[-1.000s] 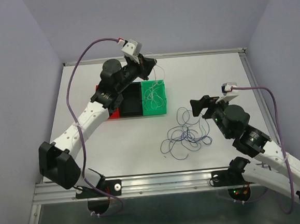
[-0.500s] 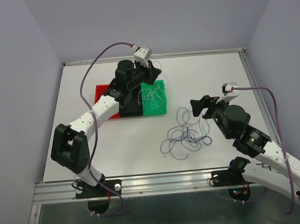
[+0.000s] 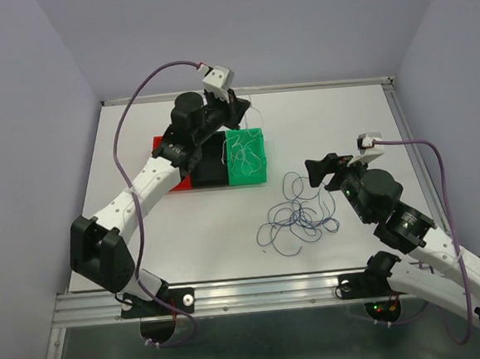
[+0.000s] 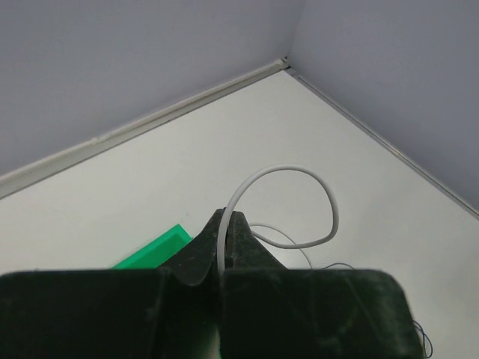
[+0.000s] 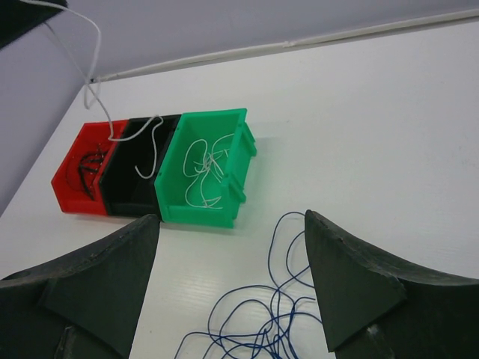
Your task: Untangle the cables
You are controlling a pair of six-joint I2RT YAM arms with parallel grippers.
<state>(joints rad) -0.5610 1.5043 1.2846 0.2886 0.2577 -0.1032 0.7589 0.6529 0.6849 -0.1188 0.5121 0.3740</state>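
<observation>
Up near the far wall, left wrist cam shows the left gripper (image 4: 224,218) pinched shut on a white cable (image 4: 299,170), barely visible overhead. The right gripper (image 5: 230,217) hangs open over the blue cables (image 5: 258,333); only its cam shows black cables (image 5: 86,168) in the red bin (image 5: 67,191).

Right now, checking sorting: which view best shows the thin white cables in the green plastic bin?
Right wrist: thin white cables lie distinct inside the green plastic bin. Top external shows them tiny; left wrist, only a bin corner.
</observation>
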